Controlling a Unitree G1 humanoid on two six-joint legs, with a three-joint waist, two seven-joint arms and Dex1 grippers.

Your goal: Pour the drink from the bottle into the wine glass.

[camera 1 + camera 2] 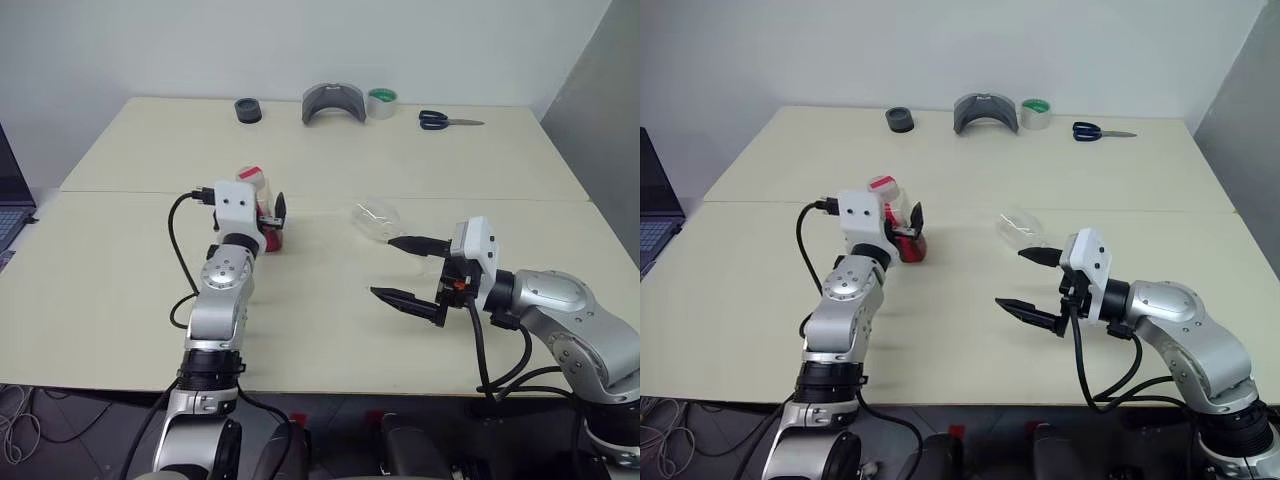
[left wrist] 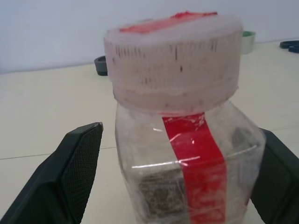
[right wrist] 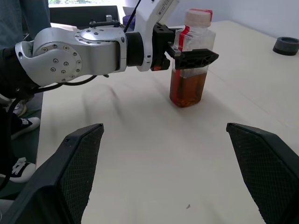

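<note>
**Open fingers flank the bottle; bare tabletop up front**

Nearest, the right gripper (image 1: 408, 270) hovers with its jaws spread wide and empty over bare table (image 1: 330, 340) close to the near edge. Just beyond it the wine glass (image 1: 378, 218) lies on its side. Left of centre, the left gripper (image 3: 187, 49) has open fingers either side of the upright bottle (image 3: 190, 58), not yet closed on it (drink (image 3: 188, 91) fills the lower half). Along the far edge lie a black ring (image 1: 248, 110), grey holder (image 1: 334, 103), tape roll (image 1: 382, 102) and scissors (image 1: 447, 120).

Bottle (image 1: 262, 205) left on table (image 1: 330, 330), wine glass (image 1: 378, 219) right.
</note>
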